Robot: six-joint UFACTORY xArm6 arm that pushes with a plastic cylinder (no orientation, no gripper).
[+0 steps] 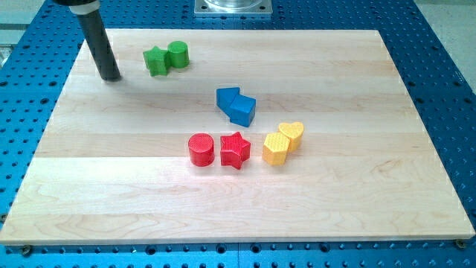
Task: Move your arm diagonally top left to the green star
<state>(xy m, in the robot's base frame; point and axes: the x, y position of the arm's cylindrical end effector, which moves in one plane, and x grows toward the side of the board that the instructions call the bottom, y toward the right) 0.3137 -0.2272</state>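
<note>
The green star (156, 61) lies near the view's top left of the wooden board (335, 201), touching a green cylinder (178, 53) on its right. My tip (111, 77) is on the board just left of the green star and slightly below it, with a small gap between them. The dark rod rises from the tip toward the view's top left.
Two blue blocks (236, 105) sit together near the board's middle. Below them are a red cylinder (201, 149) beside a red star (235, 150), and a yellow hexagon (276, 148) touching a yellow heart (292, 134). A metal mount (232, 7) is at the view's top.
</note>
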